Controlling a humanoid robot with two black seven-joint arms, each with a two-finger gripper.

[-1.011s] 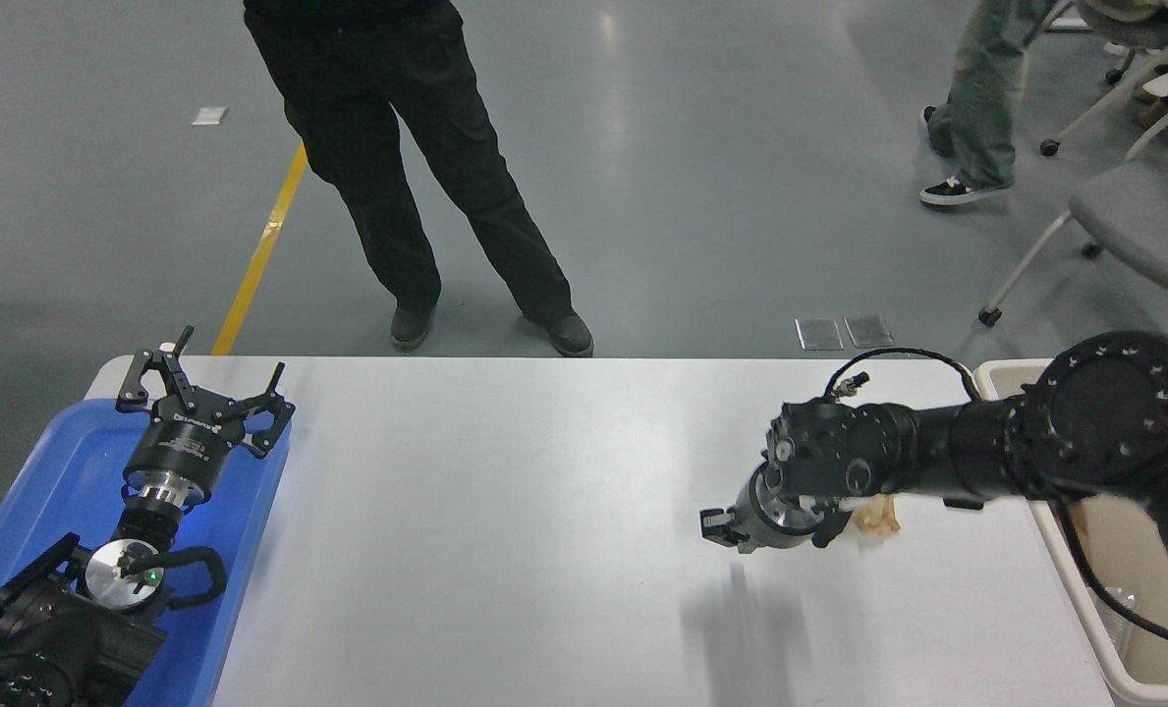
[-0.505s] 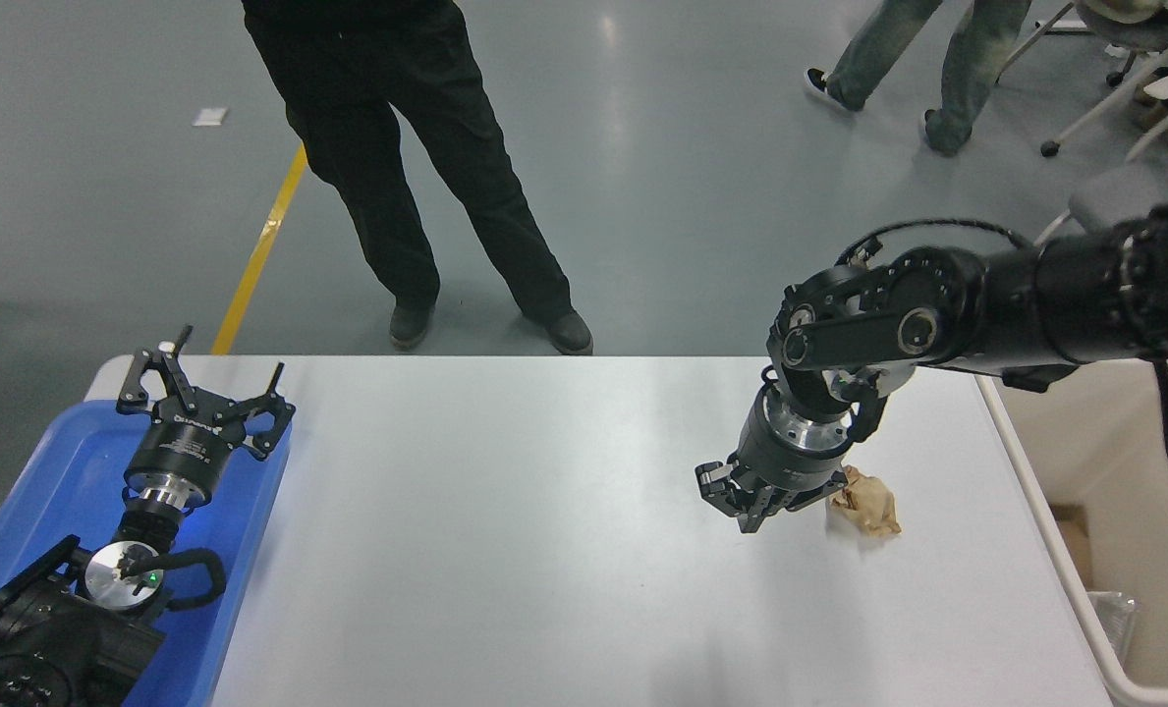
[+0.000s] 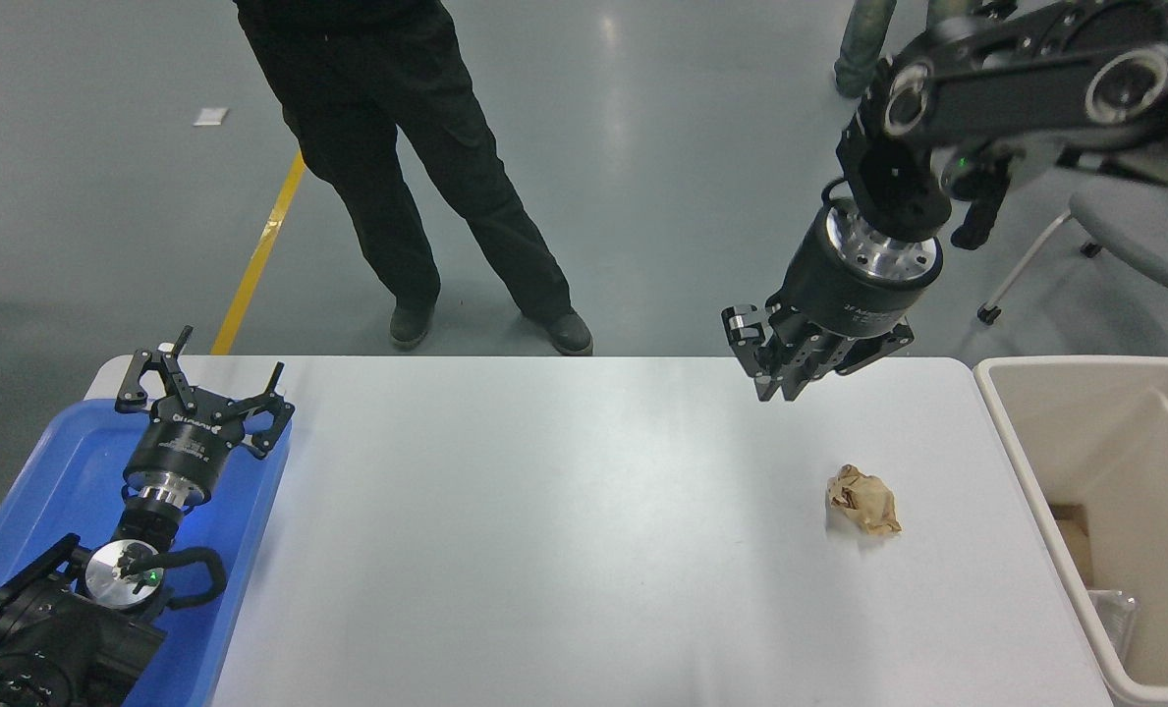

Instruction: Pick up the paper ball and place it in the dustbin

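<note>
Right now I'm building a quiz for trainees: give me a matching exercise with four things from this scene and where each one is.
Things:
1. paper ball
2. dustbin
3. left gripper
4. right gripper

Places:
A. over the blue tray
B. raised above the table's far edge, holding nothing
C. at the table's right end
D. lying on the table, near its right end

Pairs: 1-D, 2-C, 3-A, 4-B
</note>
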